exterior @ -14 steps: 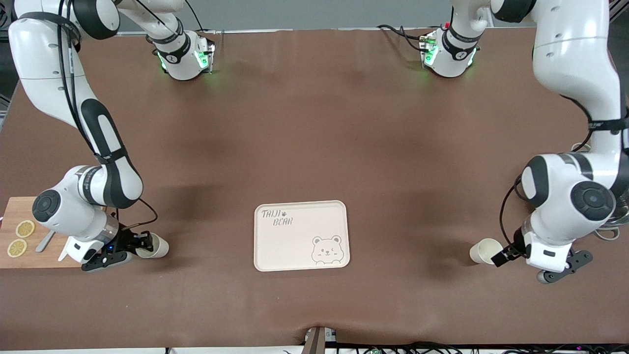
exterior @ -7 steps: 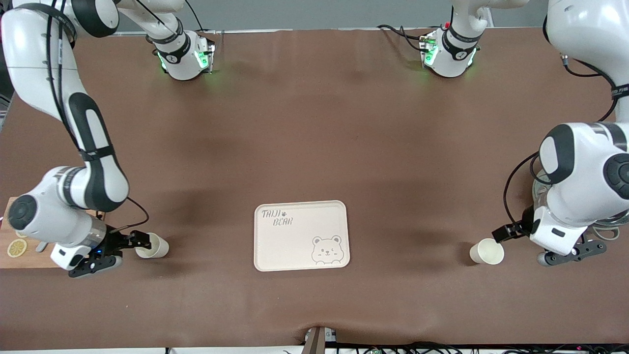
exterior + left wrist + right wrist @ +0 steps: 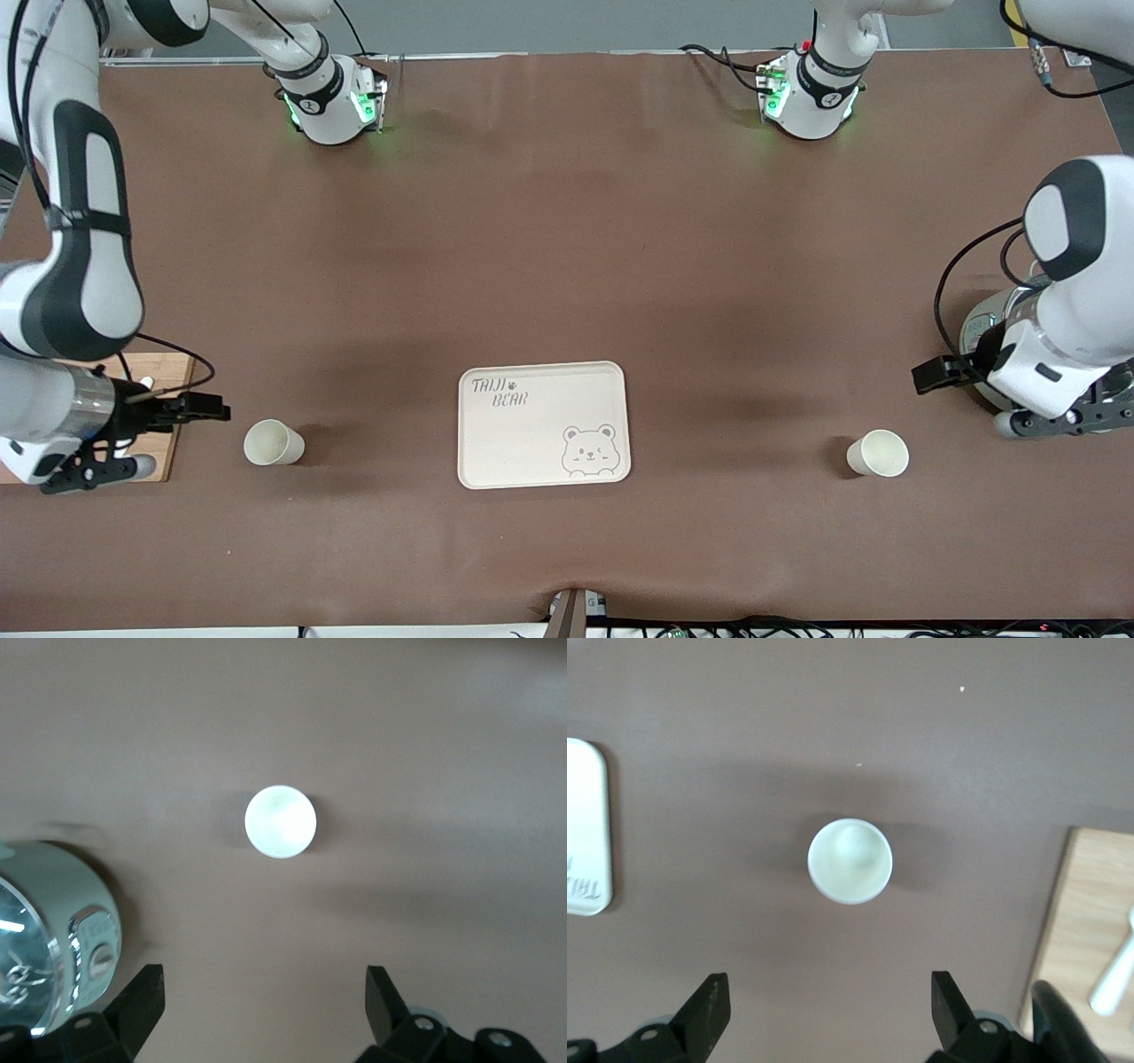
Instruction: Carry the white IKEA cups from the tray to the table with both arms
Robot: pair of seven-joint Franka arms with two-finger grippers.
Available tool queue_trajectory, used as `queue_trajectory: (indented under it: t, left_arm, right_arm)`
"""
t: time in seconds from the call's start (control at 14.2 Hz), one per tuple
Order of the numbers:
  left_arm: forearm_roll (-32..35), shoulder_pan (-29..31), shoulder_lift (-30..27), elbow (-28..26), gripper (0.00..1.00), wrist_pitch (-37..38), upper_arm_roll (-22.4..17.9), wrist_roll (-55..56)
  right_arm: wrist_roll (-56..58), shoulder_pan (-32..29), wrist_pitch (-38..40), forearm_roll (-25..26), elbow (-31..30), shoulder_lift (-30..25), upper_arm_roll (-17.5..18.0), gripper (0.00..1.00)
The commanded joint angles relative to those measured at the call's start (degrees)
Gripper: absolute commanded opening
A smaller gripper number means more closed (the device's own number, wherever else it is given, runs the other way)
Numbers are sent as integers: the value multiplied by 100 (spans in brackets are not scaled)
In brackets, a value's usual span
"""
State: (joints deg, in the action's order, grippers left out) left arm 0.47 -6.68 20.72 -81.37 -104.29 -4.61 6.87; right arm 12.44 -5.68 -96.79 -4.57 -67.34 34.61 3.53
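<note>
Both claws, left (image 3: 930, 376) and right (image 3: 205, 408), now withdrawn, wide open, empty, from upright cups (image 3: 878, 453) (image 3: 274, 442) flanking tray (image 3: 542, 424).

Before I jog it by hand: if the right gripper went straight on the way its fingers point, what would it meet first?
Probably the white cup at the right arm's end. The right gripper, open, points almost straight down, toward the cup.
</note>
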Motion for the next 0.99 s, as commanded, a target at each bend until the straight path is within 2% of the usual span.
queue_trajectory:
  t: [0.0,0.14,0.21,0.35,0.49,0.56,0.71,0.92]
  left_arm:
    - [-99,53,-489,-125,100,356,57,-168]
    - [-108,53,-709,-107,100,462,66,-116]
    - [-108,53,-780,-81,100,550,66,-107]
    - [-108,62,-781,216,100,856,66,-106]
    - [-90,71,-763,454,100,1130,57,-133]
    - [-99,71,-763,517,100,1148,57,-133]
    - [-248,79,-772,666,100,1227,48,-142]
    - [-292,79,-789,816,100,1437,-39,-151]
  right_arm:
    - [-190,-3,947,158,-245,-892,-2,100]
    - [-190,-12,1441,176,-498,-1533,-11,100]
    - [-199,-21,1496,246,-813,-1945,-11,100]
    - [-207,-21,1234,316,-1909,-3007,-11,100]
    - [-216,-30,742,422,-2877,-3809,-11,100]
    - [-277,-73,688,422,-3117,-4030,-11,100]
    - [-776,-179,766,431,-3023,-4103,-11,100]
    - [-893,-171,732,483,-2908,-4076,16,100]
